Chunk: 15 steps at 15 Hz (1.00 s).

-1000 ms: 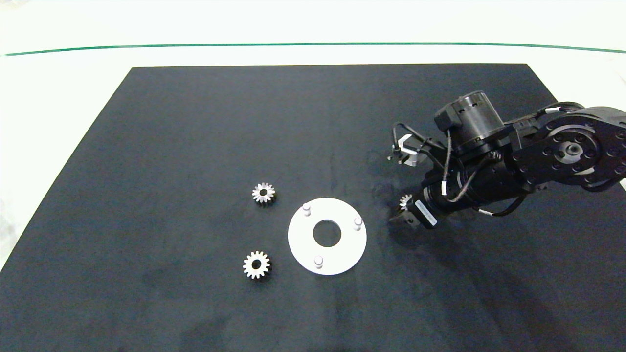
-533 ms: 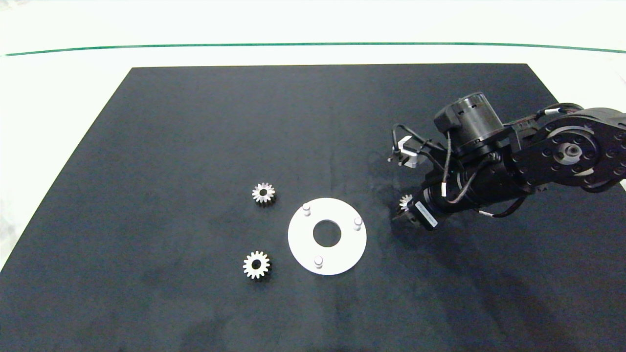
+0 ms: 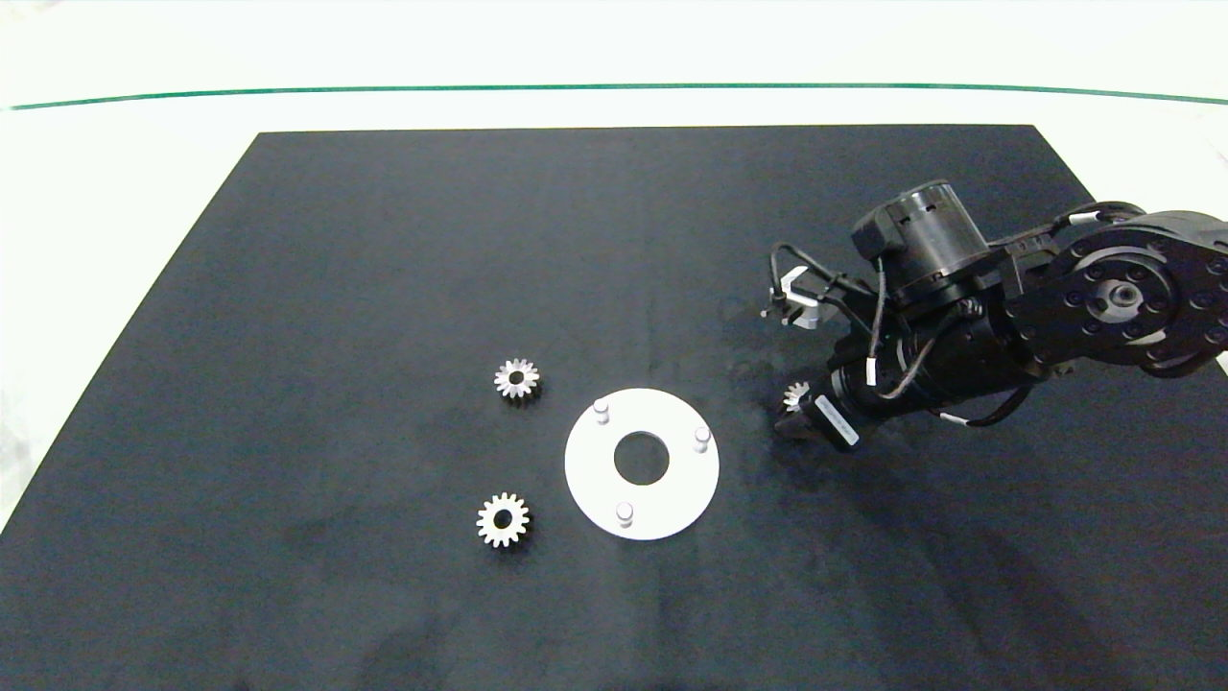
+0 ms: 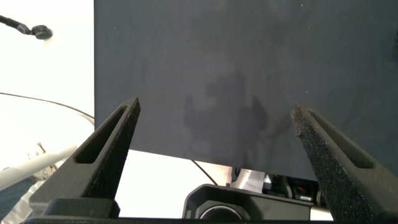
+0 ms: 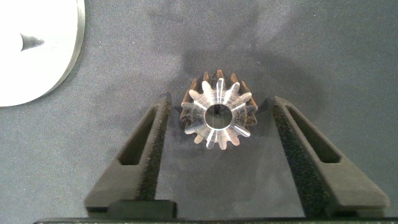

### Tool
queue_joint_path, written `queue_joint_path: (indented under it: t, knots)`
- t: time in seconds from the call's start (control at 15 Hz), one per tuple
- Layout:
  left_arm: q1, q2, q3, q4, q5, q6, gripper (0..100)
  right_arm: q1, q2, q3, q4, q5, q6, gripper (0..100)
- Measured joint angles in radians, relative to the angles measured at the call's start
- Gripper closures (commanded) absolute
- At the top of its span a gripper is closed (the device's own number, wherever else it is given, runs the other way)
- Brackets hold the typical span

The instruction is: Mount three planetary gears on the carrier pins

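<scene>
Right now everything sits on the black mat (image 3: 384, 240). Largest part is the white carrier disc (image 3: 585, 470), flat, near the mat's middle, with its three carrier pins (image 3: 701, 437) standing bare — no gear is installed yet.

Right arm (image 3: 1055, 307) comes in from the right edge and angles down to the mat just beside the disc, on the side of the nearest pin. Right gripper (image 5: 217, 134) has its fingers spread apart, straddling the third planetary gear (image 5: 217, 115) — the gear lies flat, bore up, centred in the gap, clear space on both sides, neither pad touching the teeth. In the head view that gear (image 3: 794, 394) shows just at the gripper's tip.

Key relation: the gear is dead between the fingers, so a straight close should catch it across opposite teeth. It has no long axis to align — it's round, only the bore axis matters, and that is vertical, matching the pins. From there the nearest pin is a short hop toward the disc edge (image 5: 68, 62).

The two other gears, far one (image 3: 516, 378) and near one (image 3: 503, 519), lie flat on the disc's opposite side, well apart from the right gripper.

Left gripper (image 4: 214, 134) — fingers wide apart, holding nothing, parked over the mat's edge and out of the head view.
</scene>
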Motion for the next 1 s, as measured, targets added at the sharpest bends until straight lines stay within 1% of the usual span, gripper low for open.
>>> queue_joint_path:
  t: [0.73, 1.0]
  knots:
    - [0.001, -0.005, -0.017, 0.002, 0.000, 0.000, 0, 0.000, -0.001, 0.003, 0.008, 0.002, 0.002, 61]
    - [0.000, -0.006, -0.015, 0.003, 0.000, 0.000, 0, 0.001, 0.003, 0.003, 0.004, 0.002, 0.008, 70]
